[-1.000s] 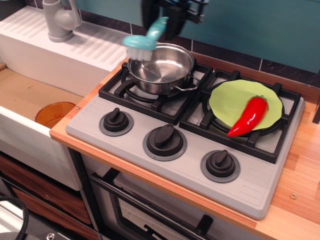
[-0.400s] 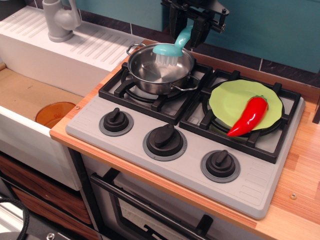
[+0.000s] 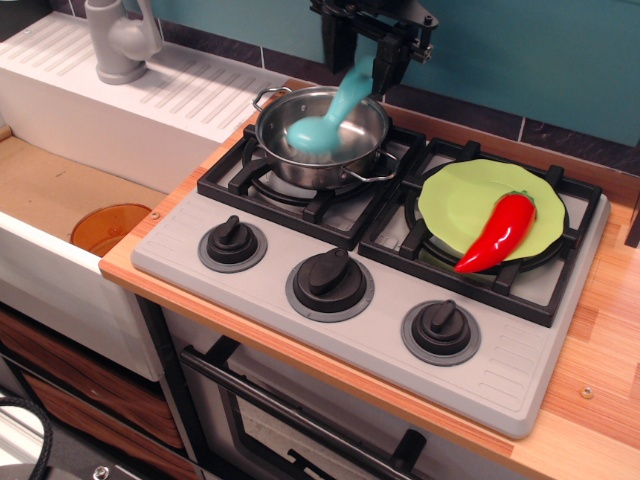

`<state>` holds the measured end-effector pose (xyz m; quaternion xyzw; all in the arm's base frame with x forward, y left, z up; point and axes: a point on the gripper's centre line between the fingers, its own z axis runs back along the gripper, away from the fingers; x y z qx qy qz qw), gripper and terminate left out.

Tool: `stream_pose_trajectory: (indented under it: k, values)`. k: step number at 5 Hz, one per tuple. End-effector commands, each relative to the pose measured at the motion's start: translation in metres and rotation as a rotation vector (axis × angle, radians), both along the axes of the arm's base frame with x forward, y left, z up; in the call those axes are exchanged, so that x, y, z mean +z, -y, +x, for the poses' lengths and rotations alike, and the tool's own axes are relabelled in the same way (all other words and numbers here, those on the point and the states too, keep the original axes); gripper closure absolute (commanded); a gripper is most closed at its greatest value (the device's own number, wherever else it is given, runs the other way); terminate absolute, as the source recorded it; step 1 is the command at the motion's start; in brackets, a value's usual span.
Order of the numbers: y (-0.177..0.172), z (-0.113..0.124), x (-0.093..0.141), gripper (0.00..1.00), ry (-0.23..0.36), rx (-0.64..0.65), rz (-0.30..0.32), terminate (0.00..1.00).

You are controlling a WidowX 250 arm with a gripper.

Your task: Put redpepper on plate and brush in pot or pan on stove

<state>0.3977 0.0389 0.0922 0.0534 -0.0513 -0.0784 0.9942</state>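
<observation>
gripper (image 3: 364,52) above pot (image 3: 322,133), jaws straddling brush (image 3: 327,118)

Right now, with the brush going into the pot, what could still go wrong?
The brush leans with its head in the pot and its handle over the rim; once let go, it might tip out. The gripper hangs close above the pot and could knock it. The pepper overhangs the plate edge and may slide off.

Robot gripper (image 3: 362,62) above back of stove (image 3: 370,290), fingers apart around teal brush (image 3: 325,120) handle | brush head down inside steel pot (image 3: 322,135) on left burner | red pepper (image 3: 497,232) lying on green plate (image 3: 470,205), tip overhanging front rim, right burner
</observation>
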Motion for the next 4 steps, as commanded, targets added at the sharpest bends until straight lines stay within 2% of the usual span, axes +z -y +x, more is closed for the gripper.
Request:
stream_pose_trajectory:
  k: [1, 4]
  values:
    - [0.001, 0.003, 0.025, 0.00, 0.046, 0.010, 0.008, 0.00]
    - [0.016, -0.015, 0.053, 0.00, 0.004, 0.034, 0.062, 0.00]
